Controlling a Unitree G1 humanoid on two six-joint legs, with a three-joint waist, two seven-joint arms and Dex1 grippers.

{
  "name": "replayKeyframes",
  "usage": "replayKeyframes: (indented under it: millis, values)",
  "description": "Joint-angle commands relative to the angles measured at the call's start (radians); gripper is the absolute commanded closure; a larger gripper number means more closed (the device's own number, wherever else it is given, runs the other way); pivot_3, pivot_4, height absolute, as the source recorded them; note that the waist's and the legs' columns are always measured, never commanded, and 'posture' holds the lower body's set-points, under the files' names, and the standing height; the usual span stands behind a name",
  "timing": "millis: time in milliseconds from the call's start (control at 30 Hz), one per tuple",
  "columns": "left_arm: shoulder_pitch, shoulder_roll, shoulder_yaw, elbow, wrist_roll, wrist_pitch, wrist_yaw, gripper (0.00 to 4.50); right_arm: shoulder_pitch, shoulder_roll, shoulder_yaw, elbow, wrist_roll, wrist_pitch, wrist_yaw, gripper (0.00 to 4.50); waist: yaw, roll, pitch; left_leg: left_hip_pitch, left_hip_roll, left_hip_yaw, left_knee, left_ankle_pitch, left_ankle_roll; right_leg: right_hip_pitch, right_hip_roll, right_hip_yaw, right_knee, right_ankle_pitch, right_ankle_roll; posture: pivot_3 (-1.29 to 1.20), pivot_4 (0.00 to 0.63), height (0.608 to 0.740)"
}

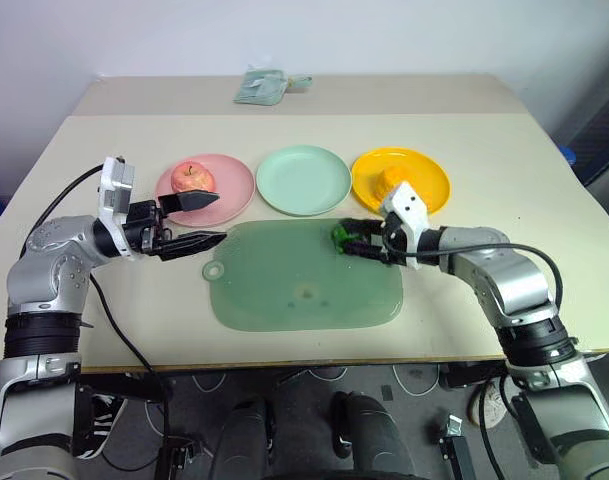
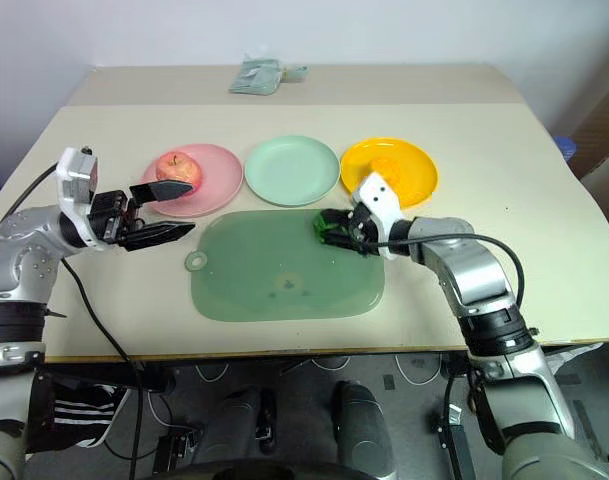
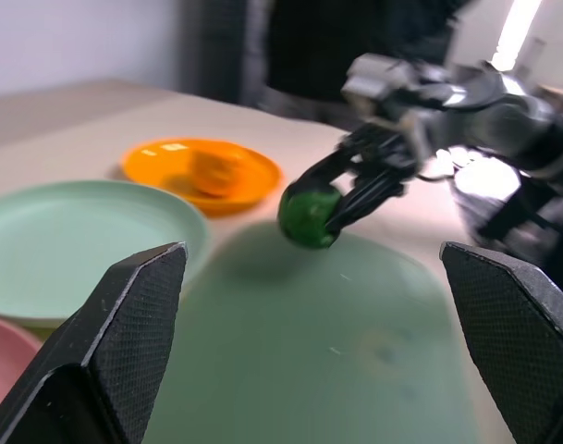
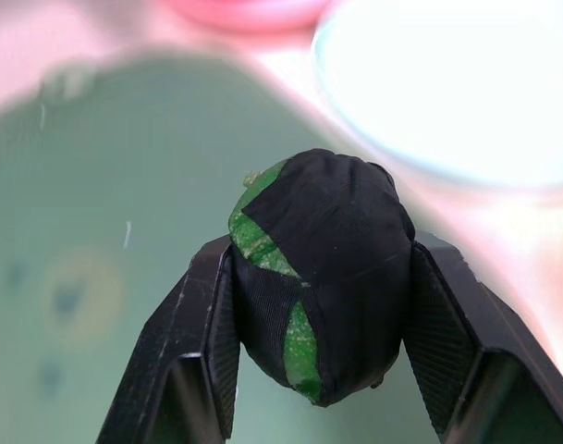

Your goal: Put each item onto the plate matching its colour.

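My right gripper (image 1: 352,240) is shut on the dark green-black ball (image 4: 318,282), which hangs just above the far right corner of the green mat (image 1: 304,280). The pink-red apple (image 1: 193,178) rests on the pink plate (image 1: 236,180). On the yellow-orange plate (image 1: 429,172) lies the orange fruit (image 1: 392,180). Between those two plates stands the mint green plate (image 1: 304,180), with nothing on it. My left gripper (image 1: 206,218) is open, level, just in front of the pink plate at the mat's left corner.
A pale green folded cloth (image 1: 266,86) lies at the table's far edge. The table's right side (image 1: 524,160) is bare, and the front edge runs just below the mat.
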Motion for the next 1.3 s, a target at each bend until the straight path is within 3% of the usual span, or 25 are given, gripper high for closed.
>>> replayKeyframes:
  millis: [33,233,333,433,533,700,900,1067,1300]
  values:
    - [-0.039,-0.017,0.027,0.031,0.055,-0.07,0.111,0.0,-0.137,0.083,-0.01,0.163,-0.085,-0.134,-0.127,2.24,0.0,0.0,0.0,0.0,0.0,0.0,0.0,0.0,0.0,0.0,0.0,0.0,0.0,0.0,0.0,0.0,0.15,0.74]
    - [-0.052,-0.035,0.021,0.058,0.122,-0.143,0.214,0.0,-0.337,0.238,0.029,0.615,-0.213,-0.379,-0.243,2.24,-0.002,0.0,0.0,-0.001,-0.001,0.001,-0.001,0.0,0.0,0.0,-0.001,0.0,-0.001,0.0,0.0,0.0,0.15,0.74]
    - [-0.046,-0.036,0.029,0.04,0.114,-0.132,0.227,0.0,-0.406,0.291,0.017,0.79,-0.238,-0.482,-0.267,1.3,-0.005,0.0,0.0,-0.001,0.0,0.001,-0.001,0.0,0.0,-0.001,0.0,0.0,0.0,0.0,0.0,0.0,0.15,0.74]
    - [-0.027,-0.033,0.037,0.011,0.101,-0.122,0.232,0.0,-0.442,0.314,0.003,0.871,-0.245,-0.569,-0.264,0.01,-0.002,0.0,0.0,-0.001,0.0,0.001,-0.002,0.0,0.0,-0.001,-0.001,0.0,0.0,0.0,0.0,0.0,0.15,0.74]
    - [-0.009,-0.032,0.045,-0.02,0.081,-0.1,0.225,0.0,-0.439,0.301,-0.019,0.859,-0.224,-0.605,-0.218,0.01,-0.003,0.0,0.0,-0.001,0.0,0.001,-0.002,0.0,0.0,0.0,-0.001,0.0,0.0,0.0,0.001,0.0,0.15,0.74]
    - [0.018,-0.025,0.057,-0.079,-0.005,-0.049,0.124,0.0,-0.309,0.225,-0.093,0.576,-0.074,-0.55,-0.017,0.01,0.001,0.0,0.0,-0.001,0.0,0.0,-0.002,0.0,0.0,0.0,-0.001,0.0,0.0,0.0,0.0,0.0,0.15,0.74]
    - [0.015,-0.018,0.039,-0.104,-0.072,0.032,0.039,0.0,0.02,-0.007,-0.116,0.063,0.07,-0.424,0.216,0.01,0.003,0.0,0.0,-0.001,0.0,0.0,-0.001,0.0,0.0,0.001,-0.001,-0.001,-0.001,0.0,0.001,0.0,0.15,0.74]
    - [0.009,-0.036,0.003,-0.109,-0.095,0.079,-0.025,0.0,0.215,-0.13,-0.22,-0.195,0.19,-0.349,0.24,0.01,-0.001,0.0,0.0,0.001,0.0,0.0,-0.001,0.0,-0.001,0.001,0.0,0.0,0.0,0.0,0.0,0.0,0.15,0.74]
    - [-0.012,-0.077,-0.075,-0.032,-0.037,0.039,-0.115,0.0,0.534,-0.281,-0.366,-0.421,0.207,-0.3,0.232,0.01,0.022,0.0,0.0,0.001,0.0,0.0,-0.001,0.0,0.0,0.002,0.0,0.0,-0.002,-0.001,0.0,0.0,0.15,0.74]
